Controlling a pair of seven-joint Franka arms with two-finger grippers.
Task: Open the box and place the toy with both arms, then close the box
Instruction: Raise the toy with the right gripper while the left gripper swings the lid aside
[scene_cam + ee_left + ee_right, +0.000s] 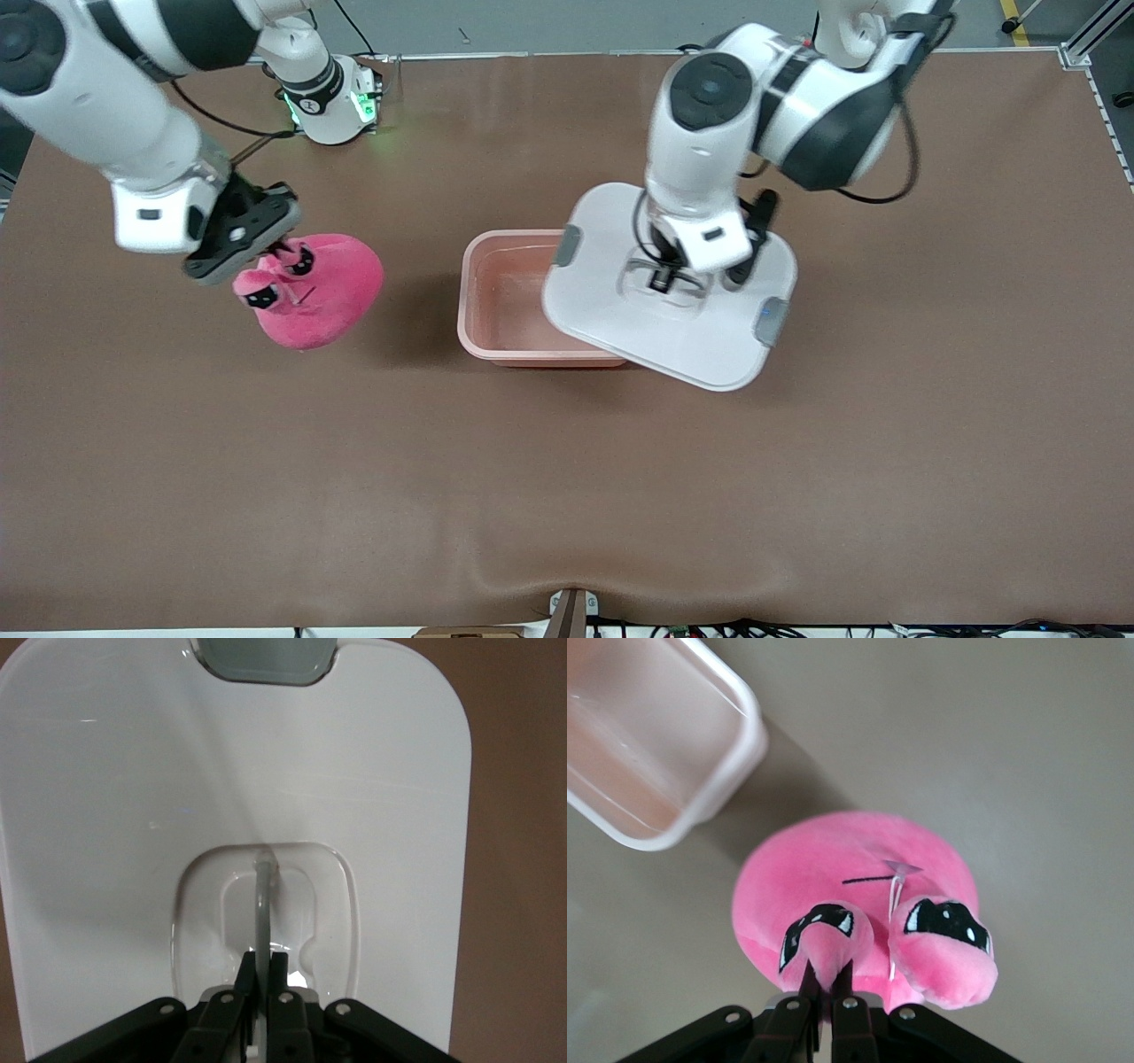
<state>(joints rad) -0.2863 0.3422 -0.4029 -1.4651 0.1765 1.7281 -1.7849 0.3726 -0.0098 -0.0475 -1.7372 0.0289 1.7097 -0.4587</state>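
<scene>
**Lid lifted off, toy gripped, box waiting open**

Two white robot arms work over a brown tabletop (567, 496). Near the middle sits the box (496, 301), a translucent pink tub, now uncovered and with nothing visible inside it.

The left hand (663, 282) is clenched on the clear handle (262, 904) set into the middle of the white lid (620, 328). The lid hangs in the air, tilted, covering the part of the box toward the left arm's end of the tabletop while the rest of the opening shows. A grey clip (567, 245) sits at each short end of the lid.

The right hand (266, 257) is over the toy (323, 292), a bright pink plush blob with black-and-white eye marks. The right wrist view shows its fingers pinched on one of two small eye-marked nubs (824, 943) on top of the plush. The toy lies toward the right arm's end of the tabletop, apart from the box, with bare tabletop between them. Whether it rests on the surface or is just lifted is hard to tell.

As for progress — the opening step looks done, since the lid is off and held. The toy appears gripped but is not yet in the box. Judging from this, what is left is carrying the toy over the open tub, letting it go inside, then lowering the lid back on — the clips would then need seating.
</scene>
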